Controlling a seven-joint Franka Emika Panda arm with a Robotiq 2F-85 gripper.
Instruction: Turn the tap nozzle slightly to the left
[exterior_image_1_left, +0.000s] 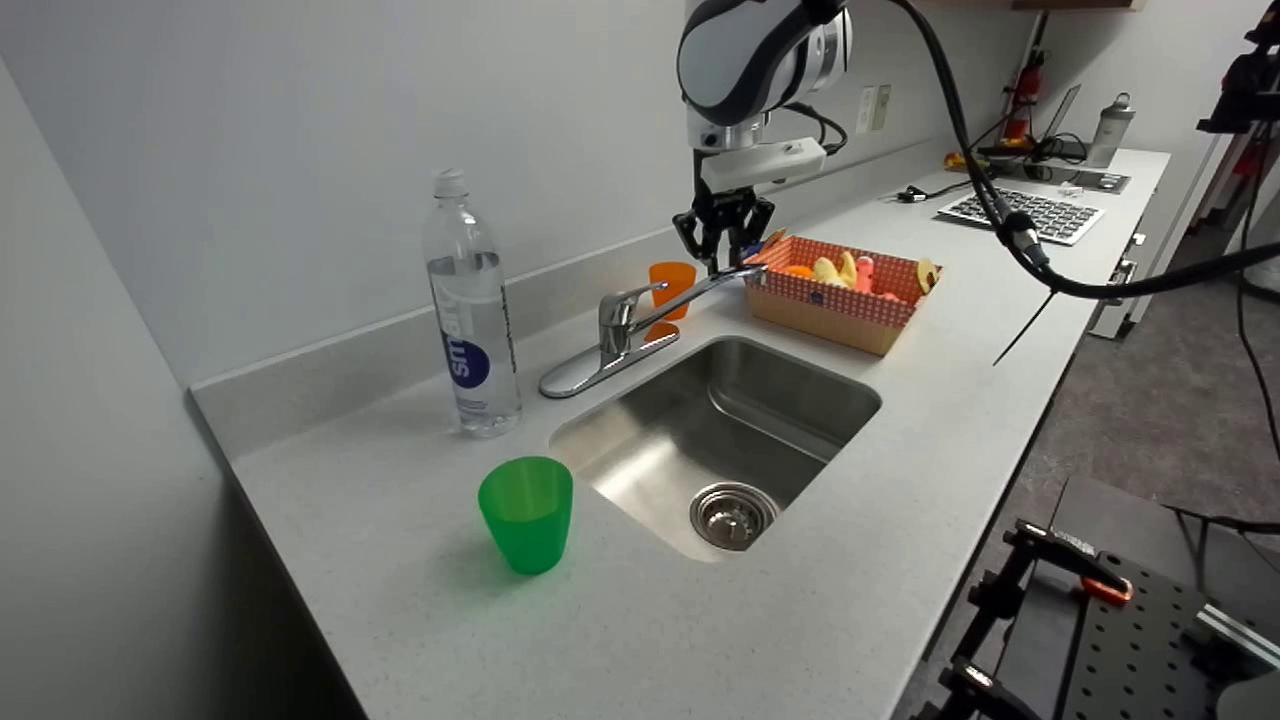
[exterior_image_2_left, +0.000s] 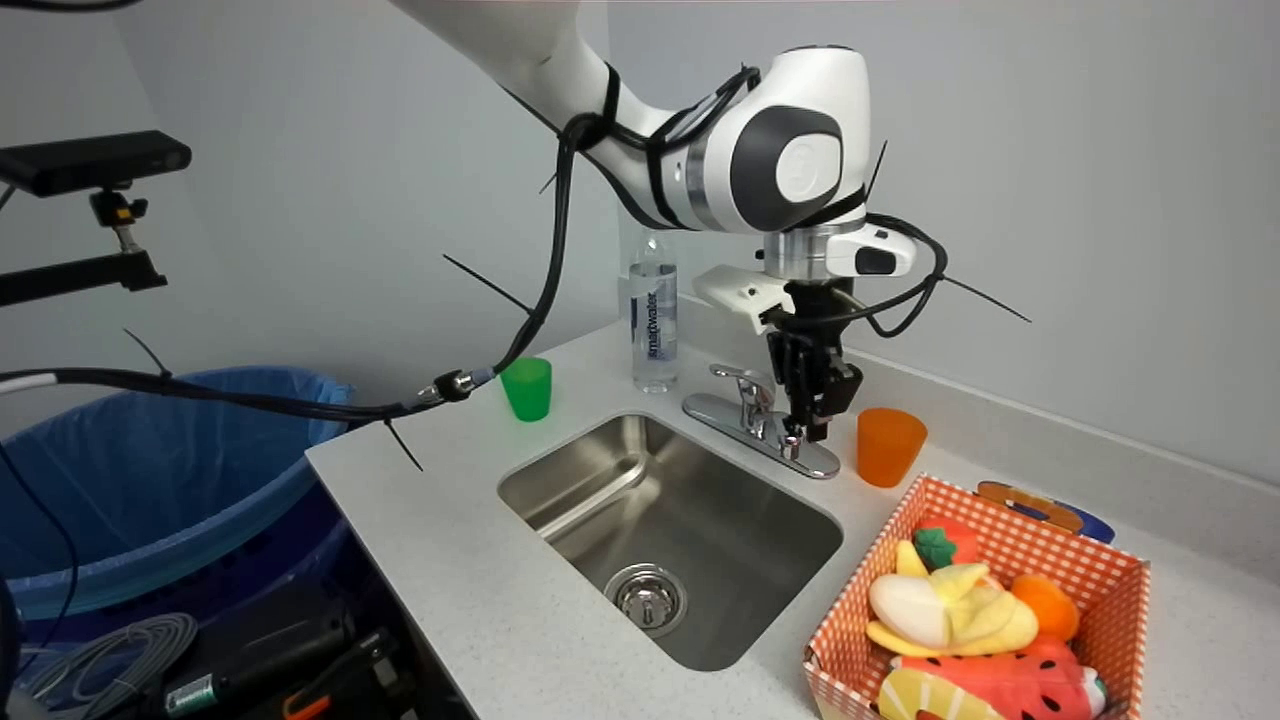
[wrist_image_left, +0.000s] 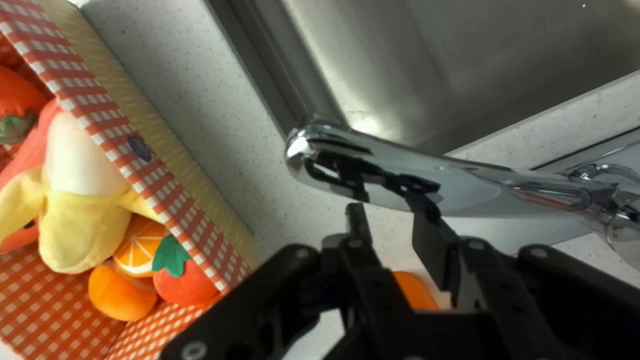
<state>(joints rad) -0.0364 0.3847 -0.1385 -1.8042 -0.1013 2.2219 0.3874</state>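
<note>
The tap nozzle (exterior_image_1_left: 695, 293) is a chrome spout with a small lever on its base. In an exterior view it points away from the bottle, its end close to the basket. Its end also shows in an exterior view (exterior_image_2_left: 791, 446), partly beside the fingers. In the wrist view the spout (wrist_image_left: 460, 182) crosses in front of the jaws and mirrors them. My gripper (wrist_image_left: 387, 207) is partly open and empty, on the wall side of the spout near its end. One fingertip appears to meet the spout; whether it touches is unclear. The gripper (exterior_image_1_left: 725, 265) points down.
An orange cup (exterior_image_2_left: 888, 447) stands behind the gripper. A checked basket (exterior_image_1_left: 825, 318) of plush fruit is near the spout's end. The steel sink (exterior_image_2_left: 690, 520) lies before the tap. A water bottle (exterior_image_1_left: 470, 340) and green cup (exterior_image_1_left: 527, 515) stand at the counter's corner end.
</note>
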